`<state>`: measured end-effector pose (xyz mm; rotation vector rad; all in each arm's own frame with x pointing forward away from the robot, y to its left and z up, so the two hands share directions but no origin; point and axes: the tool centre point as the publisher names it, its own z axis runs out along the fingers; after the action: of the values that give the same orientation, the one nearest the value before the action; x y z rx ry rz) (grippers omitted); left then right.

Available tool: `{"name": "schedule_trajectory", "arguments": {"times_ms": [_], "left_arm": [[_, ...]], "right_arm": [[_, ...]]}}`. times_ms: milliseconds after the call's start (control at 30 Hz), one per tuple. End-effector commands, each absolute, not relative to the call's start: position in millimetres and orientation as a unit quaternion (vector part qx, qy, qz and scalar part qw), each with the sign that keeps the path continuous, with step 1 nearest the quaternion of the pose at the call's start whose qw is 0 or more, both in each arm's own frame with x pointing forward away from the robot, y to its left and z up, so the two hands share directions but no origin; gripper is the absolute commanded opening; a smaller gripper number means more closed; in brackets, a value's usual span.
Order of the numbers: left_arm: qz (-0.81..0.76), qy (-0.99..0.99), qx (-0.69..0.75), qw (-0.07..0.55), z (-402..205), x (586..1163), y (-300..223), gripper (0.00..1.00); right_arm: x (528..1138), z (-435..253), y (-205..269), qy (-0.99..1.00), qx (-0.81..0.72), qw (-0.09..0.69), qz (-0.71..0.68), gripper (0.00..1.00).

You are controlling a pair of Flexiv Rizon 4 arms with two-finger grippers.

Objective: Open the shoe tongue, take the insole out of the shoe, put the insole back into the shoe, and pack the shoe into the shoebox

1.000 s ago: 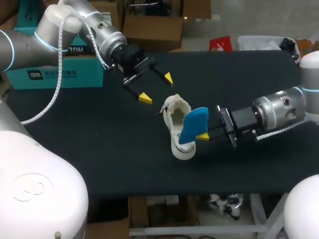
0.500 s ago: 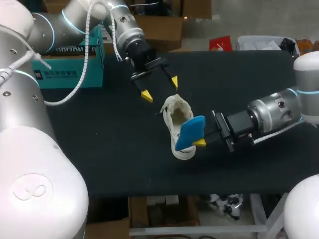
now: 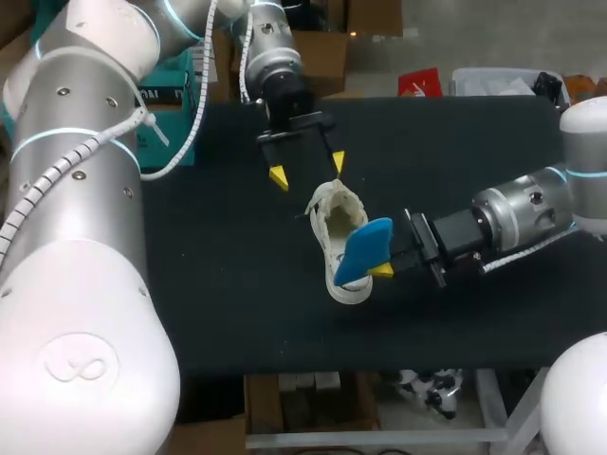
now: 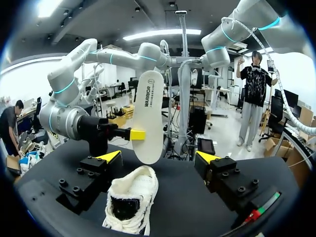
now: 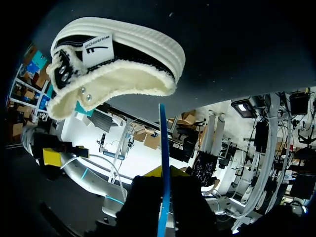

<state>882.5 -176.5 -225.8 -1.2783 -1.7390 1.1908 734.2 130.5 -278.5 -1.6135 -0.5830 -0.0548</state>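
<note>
The white shoe [image 3: 334, 227] lies on the black table [image 3: 218, 284], its mouth facing up. Over the heel half of the shoe my right gripper [image 3: 383, 270] is shut on the blue insole [image 3: 366, 250], which is tilted up. In the right wrist view the insole [image 5: 164, 143] stands edge-on between the fingers, with the shoe [image 5: 113, 59] ahead. My left gripper [image 3: 308, 171] hangs open just behind the shoe's toe end. From the left wrist, the shoe [image 4: 133, 202] lies ahead of the open left gripper [image 4: 159, 158]. The insole's pale top side rises beyond it.
A teal shoebox [image 3: 178, 90] sits at the table's back left, mostly hidden by my left arm. Bare black tabletop stretches left of and in front of the shoe.
My left arm has swung right, bringing its open gripper close behind the shoe. My right gripper has shifted slightly left with the insole over the shoe.
</note>
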Motion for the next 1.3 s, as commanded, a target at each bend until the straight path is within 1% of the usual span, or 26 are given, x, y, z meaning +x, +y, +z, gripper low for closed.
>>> {"name": "schedule_trajectory", "arguments": {"times_ms": [33, 667, 733, 1000, 1167, 1233, 1300], "left_arm": [[0.43, -0.634, -0.515, 0.383, -228.7, 892.7, -177.1, 1.0], [0.43, -0.634, -0.515, 0.383, -228.7, 892.7, -177.1, 1.0], [0.453, -0.648, -0.504, 0.348, -229.6, 885.4, -179.5, 1.0], [0.504, -0.687, -0.465, 0.241, -238.5, 852.3, -177.0, 1.0], [0.547, -0.692, -0.438, 0.176, -237.6, 844.6, -171.8, 1.0], [0.56, -0.703, -0.416, 0.14, -237.5, 843.0, -170.3, 1.0], [0.572, -0.704, -0.403, 0.122, -238.5, 843.3, -170.8, 1.0]], "right_arm": [[735.0, -279.0, 129.7, -0.257, -0.71, 0.655, -0.023, 0.0], [735.0, -279.0, 129.7, -0.257, -0.71, 0.655, -0.023, 0.0], [735.0, -279.0, 129.7, -0.257, -0.71, 0.655, -0.023, 0.0], [736.0, -280.0, 134.6, -0.247, -0.716, 0.65, -0.058, 0.0], [737.8, -277.6, 132.9, -0.238, -0.717, 0.65, -0.079, 0.0], [739.2, -278.1, 132.6, -0.235, -0.715, 0.653, -0.087, 0.0], [740.3, -278.8, 132.4, -0.231, -0.716, 0.652, -0.095, 0.0]]}}
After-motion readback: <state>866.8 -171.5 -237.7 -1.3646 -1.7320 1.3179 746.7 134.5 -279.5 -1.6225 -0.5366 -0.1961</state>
